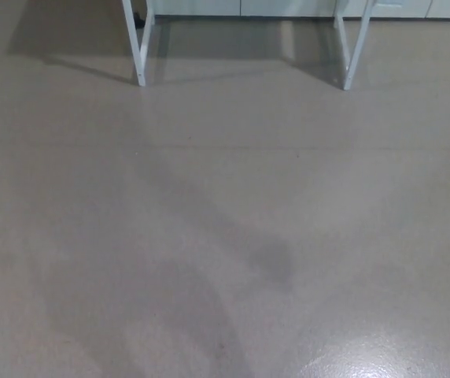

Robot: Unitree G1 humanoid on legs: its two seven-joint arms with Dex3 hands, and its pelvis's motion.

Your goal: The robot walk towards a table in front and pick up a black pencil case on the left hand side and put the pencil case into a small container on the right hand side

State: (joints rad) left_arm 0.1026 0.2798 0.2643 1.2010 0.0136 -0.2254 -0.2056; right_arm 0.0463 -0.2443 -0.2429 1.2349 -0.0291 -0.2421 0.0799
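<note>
Neither the black pencil case nor the small container shows in the head view. Only the lower parts of a table's white legs appear at the top: the left leg (138,47) and the right leg (354,47). The tabletop is cut off above the picture. No part of my arms or hands is visible.
Grey, glossy floor (225,236) fills almost the whole picture, with soft shadows across its middle and a bright glare at the bottom right. A pale wall base (288,8) runs behind the table legs at the top edge.
</note>
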